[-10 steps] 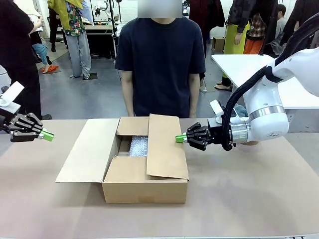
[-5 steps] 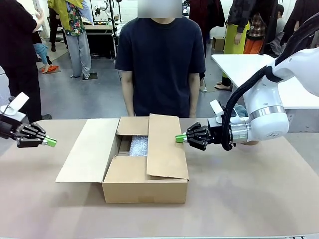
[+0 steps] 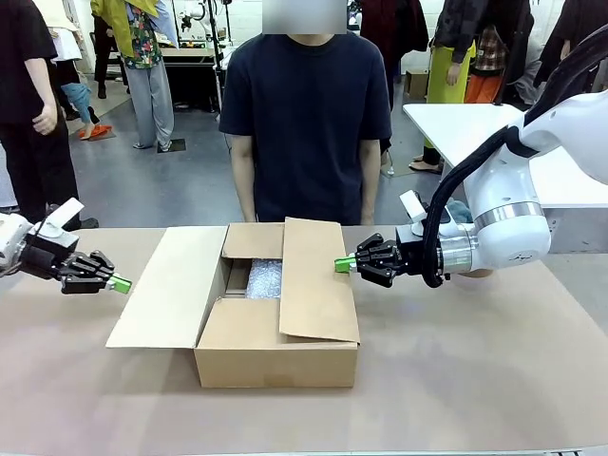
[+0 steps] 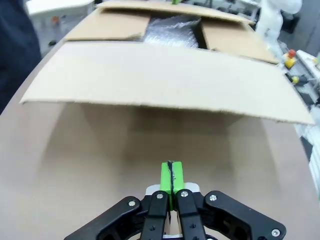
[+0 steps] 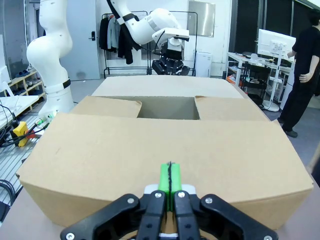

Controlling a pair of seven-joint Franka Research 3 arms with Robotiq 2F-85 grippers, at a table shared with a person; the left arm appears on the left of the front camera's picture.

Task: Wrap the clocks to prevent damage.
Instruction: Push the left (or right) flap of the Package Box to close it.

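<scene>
The table (image 3: 475, 380) gives me room, so the trouble lies with the cardboard box (image 3: 275, 356) at its middle. It looks light. If either of my arms pushes sideways rather than folding, I judge the whole box will slide or turn toward the person (image 3: 304, 123) standing at the far side.

The left flap (image 3: 171, 285) lies splayed out to the left, roughly level and clear of the table. The right flap (image 3: 318, 285) is folded across the top. If I bring the left one over while the right is pressed down, the two could jam or crease.

Through the opening I see bubble wrap (image 3: 265, 278) in the far part of the box. No clock face is visible, so I cannot tell whether the clocks sit inside that wrap. A flap driven down hard could press on whatever is there.

My left gripper (image 3: 121, 284) is pinched closed on nothing, just beside the left flap's outer edge; closed tips could skid under the card instead of lifting it. My right gripper (image 3: 342, 265), also clenched and empty, is at the right flap's far right edge, and could slip off it.
</scene>
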